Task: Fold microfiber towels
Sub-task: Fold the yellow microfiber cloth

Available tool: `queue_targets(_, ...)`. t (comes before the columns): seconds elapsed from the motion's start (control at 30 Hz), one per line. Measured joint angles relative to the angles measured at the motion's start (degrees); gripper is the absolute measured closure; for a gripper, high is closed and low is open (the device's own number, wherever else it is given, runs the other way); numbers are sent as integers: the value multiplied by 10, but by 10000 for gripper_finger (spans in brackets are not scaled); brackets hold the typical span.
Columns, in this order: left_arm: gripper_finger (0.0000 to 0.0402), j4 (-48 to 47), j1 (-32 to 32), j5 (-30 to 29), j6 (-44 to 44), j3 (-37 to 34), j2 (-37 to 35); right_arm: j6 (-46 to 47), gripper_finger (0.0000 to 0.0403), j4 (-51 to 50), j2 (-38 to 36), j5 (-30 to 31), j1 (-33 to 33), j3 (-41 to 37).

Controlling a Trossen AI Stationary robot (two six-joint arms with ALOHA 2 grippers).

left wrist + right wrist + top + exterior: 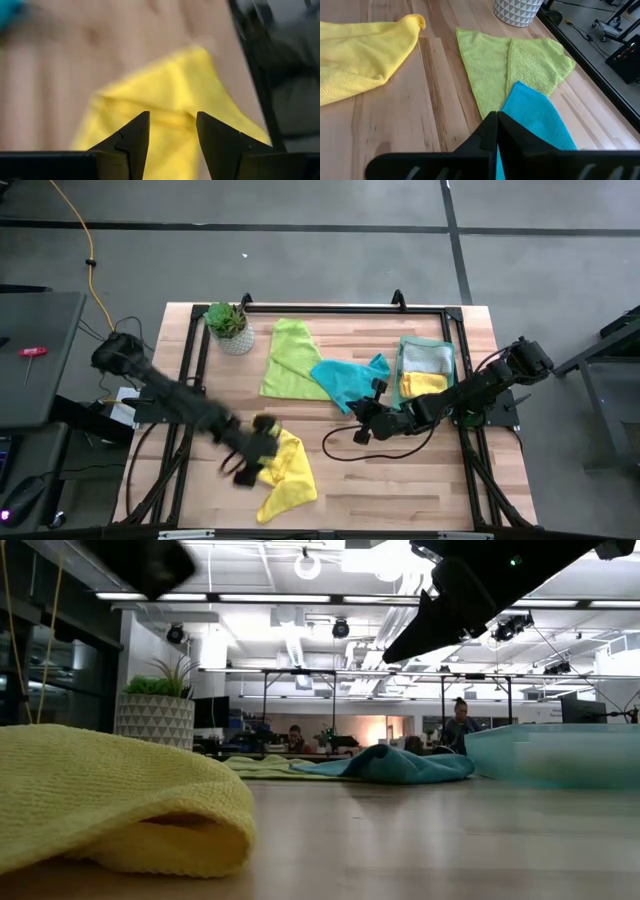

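Yellow microfiber, crumpled into a loose heap, lies on the wooden tabletop [400,480] near its front edge, left of centre: this yellow towel [285,472] has one corner trailing toward the front. The left pincer [258,452] sits at the towel's upper left edge, and the left wrist view shows its two dark fingers [132,142] parted with a clear gap between them, the yellow cloth lying beyond the tips and nothing clamped in the gap. Farther back on the tabletop a lime green towel [288,360] is spread out flat, partly folded over on itself, and a teal blue towel [345,378] lies bunched just beside it, overlapping its right edge. The right pincer [368,418] hovers near the teal cloth's front edge; in the right wrist view its fingers [496,131] are pressed together and hold nothing. To the right stands a translucent green tray [455,362] holding a folded grey towel [424,358] at the back and a folded yellow one [422,384] in front of it. A small potted plant [228,326] in a white patterned pot stands at the back left, close to the lime towel's corner.
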Motion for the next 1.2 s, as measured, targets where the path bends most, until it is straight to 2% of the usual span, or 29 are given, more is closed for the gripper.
queue_targets(0.2, 258, 34, -182, -110, -97, -12, 57, 1, 403, 4, 0, 0, -2, 0)
queue_targets(0.27, 260, 73, -211, -110, -107, 11, 91, 7, 403, 5, 0, 0, -3, 0)
queue_targets(0.33, 263, 63, -233, -110, -96, 42, 132, 9, 403, 5, 0, 0, -5, 0)
queue_targets(0.53, 269, 14, -246, -108, -9, 145, 260, 14, 403, 8, 0, 0, -7, 0)
queue_targets(0.67, 270, -10, -242, -100, 18, 184, 314, 15, 403, 4, 0, 0, -7, 0)
queue_targets(0.87, 270, -20, -238, -69, 4, 194, 335, 15, 403, -4, 0, 0, -7, 0)
queue_targets(1.2, 271, -40, -236, -76, 13, 194, 340, 15, 403, -2, 0, 0, -7, 0)
